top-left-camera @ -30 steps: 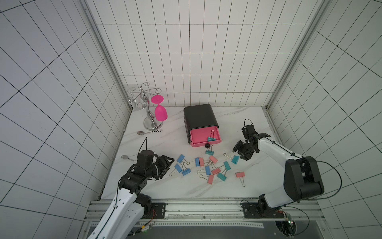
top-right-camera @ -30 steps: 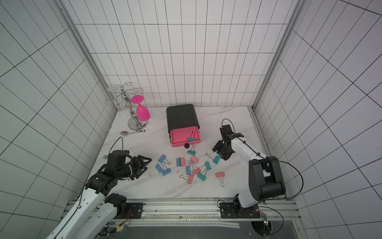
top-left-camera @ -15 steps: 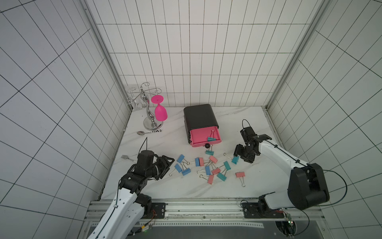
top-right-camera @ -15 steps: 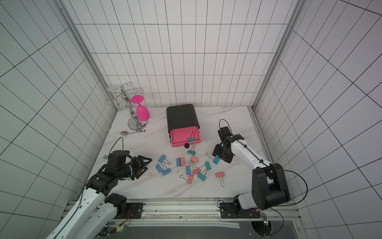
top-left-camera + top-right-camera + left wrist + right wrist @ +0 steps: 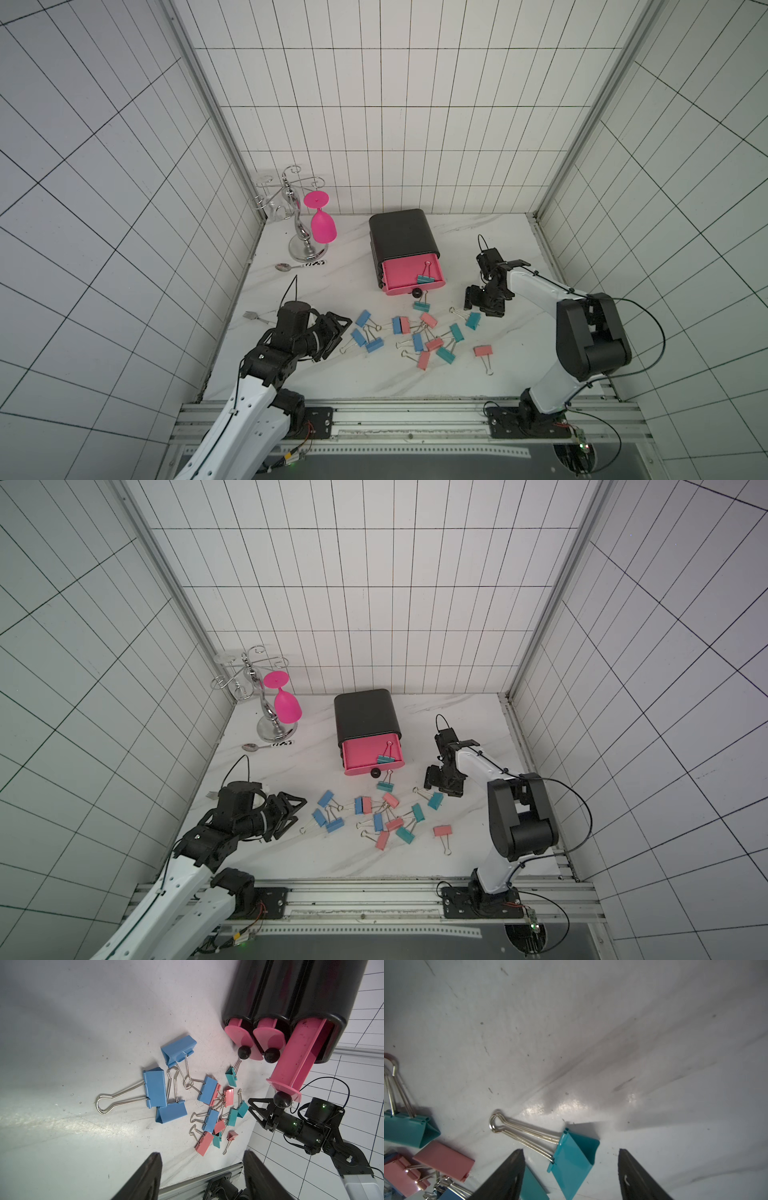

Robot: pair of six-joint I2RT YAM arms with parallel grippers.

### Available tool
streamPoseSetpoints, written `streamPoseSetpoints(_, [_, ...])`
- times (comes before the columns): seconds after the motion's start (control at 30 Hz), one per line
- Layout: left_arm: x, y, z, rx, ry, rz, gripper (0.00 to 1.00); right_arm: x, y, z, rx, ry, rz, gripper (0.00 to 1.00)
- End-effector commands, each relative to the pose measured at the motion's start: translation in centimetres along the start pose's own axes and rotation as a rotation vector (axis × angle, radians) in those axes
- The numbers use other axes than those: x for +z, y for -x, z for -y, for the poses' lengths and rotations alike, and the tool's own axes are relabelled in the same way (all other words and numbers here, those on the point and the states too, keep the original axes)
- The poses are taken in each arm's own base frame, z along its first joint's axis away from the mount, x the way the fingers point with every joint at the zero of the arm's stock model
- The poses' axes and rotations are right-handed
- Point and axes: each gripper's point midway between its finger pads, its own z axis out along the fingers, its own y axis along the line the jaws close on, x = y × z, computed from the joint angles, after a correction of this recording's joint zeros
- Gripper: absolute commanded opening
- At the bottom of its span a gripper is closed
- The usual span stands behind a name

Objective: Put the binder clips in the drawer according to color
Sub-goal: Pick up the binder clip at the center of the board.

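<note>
Right gripper (image 5: 570, 1150) has dropped lower and widened, its fingers (image 5: 508, 1172) spread either side of a teal binder clip (image 5: 574, 1161). Left gripper (image 5: 202, 1153) hangs spread and empty near blue binder clips (image 5: 158, 1086). Top drawer (image 5: 399, 272) stands pulled out, holding a second teal clip (image 5: 424, 278).

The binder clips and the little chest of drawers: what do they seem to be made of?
Binder clips: probably painted sheet metal, thin folded bodies with a smooth satin coat; their handles are bare shiny wire.
Drawer chest: likely moulded plastic, a black semi-gloss shell with rounded corners; the pink drawers look like matte plastic with thin walls.
</note>
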Motion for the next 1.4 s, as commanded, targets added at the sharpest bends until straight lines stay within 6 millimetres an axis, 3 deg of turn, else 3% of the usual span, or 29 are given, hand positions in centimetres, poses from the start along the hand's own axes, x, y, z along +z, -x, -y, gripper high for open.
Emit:
streamPoseSetpoints(0.0, [0.1,0.0,0.5,0.022,-0.019,-0.002,0.66,-0.1,1.5,-1.3,-0.048,0.064,0.011,0.73])
streamPoseSetpoints(0.13, [0.2,0.0,0.5,0.023,-0.021,-0.008,0.66,0.4,1.6,-1.7,-0.064,0.078,-0.011,0.72])
streamPoseSetpoints(0.33, [0.2,-0.1,0.6,0.023,-0.025,-0.01,0.66,1.1,0.3,-1.6,-0.079,0.092,-0.064,0.71])
streamPoseSetpoints(0.7, [-0.3,-0.2,0.8,0.016,-0.052,0.0,0.66,-0.2,-2.6,-2.2,-0.091,0.154,-0.074,0.71])
streamPoseSetpoints(1.1, [-0.9,-0.4,1.2,0.015,-0.082,0.01,0.66,-1.9,-5.1,1.7,-0.178,-0.17,-0.086,0.71])
streamPoseSetpoints(1.23, [-1.0,-0.4,1.4,0.016,-0.091,0.013,0.66,-2.1,-5.9,2.1,-0.206,-0.193,-0.085,0.72])
streamPoseSetpoints(1.37, [-1.0,-0.4,1.4,0.017,-0.093,0.009,0.66,-2.2,-6.6,1.2,-0.254,-0.191,-0.083,0.74])
